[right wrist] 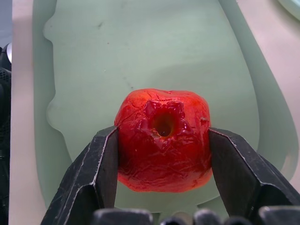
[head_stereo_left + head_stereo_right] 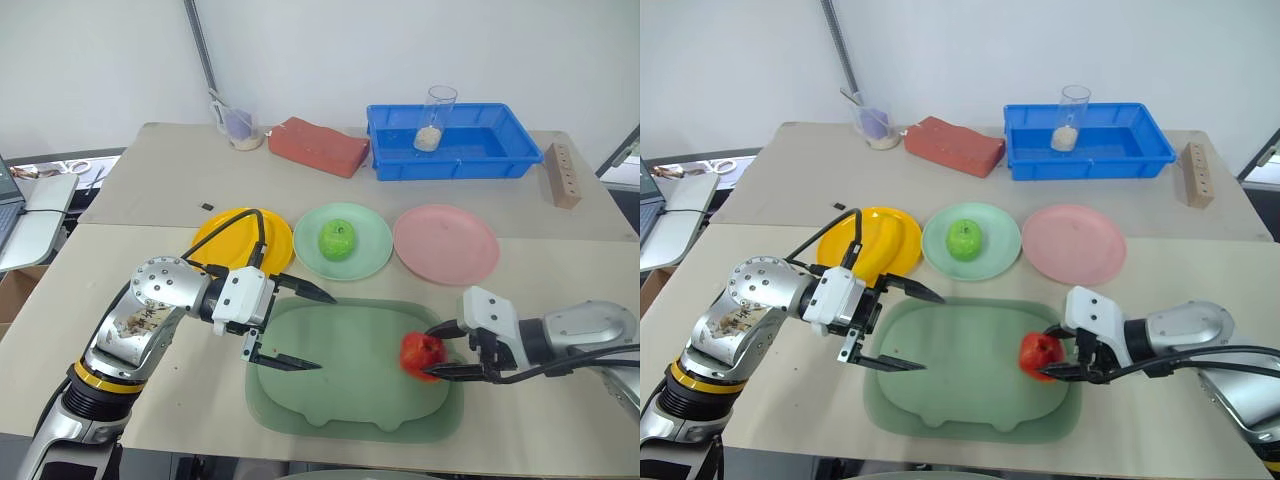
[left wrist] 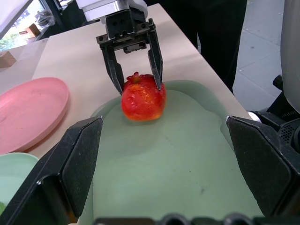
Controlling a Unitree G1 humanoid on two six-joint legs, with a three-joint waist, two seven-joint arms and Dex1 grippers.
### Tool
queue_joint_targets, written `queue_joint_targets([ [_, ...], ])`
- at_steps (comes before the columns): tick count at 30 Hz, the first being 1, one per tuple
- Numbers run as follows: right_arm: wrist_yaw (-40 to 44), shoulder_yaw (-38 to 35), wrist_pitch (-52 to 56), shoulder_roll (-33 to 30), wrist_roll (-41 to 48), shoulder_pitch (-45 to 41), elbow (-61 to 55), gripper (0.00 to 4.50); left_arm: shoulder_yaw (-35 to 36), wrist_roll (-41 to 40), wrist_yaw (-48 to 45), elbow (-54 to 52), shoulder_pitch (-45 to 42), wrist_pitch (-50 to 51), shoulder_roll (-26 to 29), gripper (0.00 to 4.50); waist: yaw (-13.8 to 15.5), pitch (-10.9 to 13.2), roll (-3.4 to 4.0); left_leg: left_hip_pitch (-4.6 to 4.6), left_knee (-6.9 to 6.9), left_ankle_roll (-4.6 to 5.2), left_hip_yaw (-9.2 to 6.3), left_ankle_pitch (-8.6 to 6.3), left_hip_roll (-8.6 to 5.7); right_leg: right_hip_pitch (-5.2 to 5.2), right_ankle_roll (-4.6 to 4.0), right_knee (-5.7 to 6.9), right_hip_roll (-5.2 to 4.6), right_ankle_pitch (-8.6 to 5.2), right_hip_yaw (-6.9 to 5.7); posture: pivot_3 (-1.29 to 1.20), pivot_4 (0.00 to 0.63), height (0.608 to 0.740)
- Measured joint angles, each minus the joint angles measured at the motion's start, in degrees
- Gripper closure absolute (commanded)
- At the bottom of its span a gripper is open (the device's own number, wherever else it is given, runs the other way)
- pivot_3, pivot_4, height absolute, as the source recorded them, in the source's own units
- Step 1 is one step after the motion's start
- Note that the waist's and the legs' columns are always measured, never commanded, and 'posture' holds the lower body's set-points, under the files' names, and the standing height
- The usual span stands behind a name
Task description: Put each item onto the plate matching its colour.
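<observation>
Two of three sortings look done — the green apple [image 2: 338, 240] sits on the mint green plate [image 2: 372, 256], and what appears to be the yellow banana [image 2: 878, 243] lies on the yellow plate [image 2: 835, 243], partly hidden behind the left arm's cable. The red fruit [image 1: 163, 139] is what remains: the right gripper [image 2: 449, 352] has its black fingers [image 1: 92, 174] pressed against both sides of it, over the dull-green pig-shaped board [image 2: 350, 370]. The empty pink plate [image 2: 446, 243] lies beyond this gripper — the carry there is left. The left gripper [image 2: 306, 327] hangs spread wide across the board, holding nothing.
</observation>
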Motion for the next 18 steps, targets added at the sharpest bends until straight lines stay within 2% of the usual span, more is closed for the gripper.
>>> queue_joint_targets([
  [3,-0.5,-2.5,2.3,0.6,2.3,-2.6,0.8,2.01,-0.1,0.0,1.6,1.5,-1.0,0.6,-1.0,0.0,-0.1,0.0,-0.01,0.01,0.02,0.0,0.0,0.0,0.0,0.01,0.0,0.02,0.0,0.0,0.01,0.0,0.15,0.74],
  [6,-4.8,-5.9,7.2,5.6,6.3,-13.6,7.3,2.01,0.1,-0.1,7.7,6.7,-7.5,6.5,-5.1,0.0,-0.1,0.1,-0.1,-0.01,0.17,0.0,-0.04,0.0,-0.03,0.04,0.07,0.04,0.02,0.03,0.01,0.0,0.15,0.74],
  [8,-7.8,-6.9,8.1,6.9,5.8,-18.3,11.8,2.01,0.6,-0.5,11.8,8.9,-10.1,10.8,-6.7,0.0,0.0,0.0,-0.09,-0.05,0.17,0.02,-0.07,-0.01,-0.07,0.04,0.06,0.0,0.01,0.04,0.01,0.0,0.15,0.74],
  [13,-16.3,-2.8,6.6,12.6,-3.7,-28.4,28.3,2.01,1.0,0.6,20.6,14.5,-12.9,15.2,-13.2,0.0,0.1,-0.1,0.03,-0.38,0.16,0.12,-0.08,-0.05,-0.07,0.0,-0.03,0.11,0.06,0.09,0.02,0.0,0.15,0.74],
  [18,-18.7,2.2,3.7,17.4,-11.1,-34.5,41.3,2.01,0.3,3.0,22.3,16.2,-13.5,13.6,-15.1,0.0,-0.1,-0.1,0.14,-0.28,0.15,0.1,-0.09,-0.03,-0.08,0.04,-0.04,0.15,0.08,0.1,0.06,0.0,0.15,0.74],
])
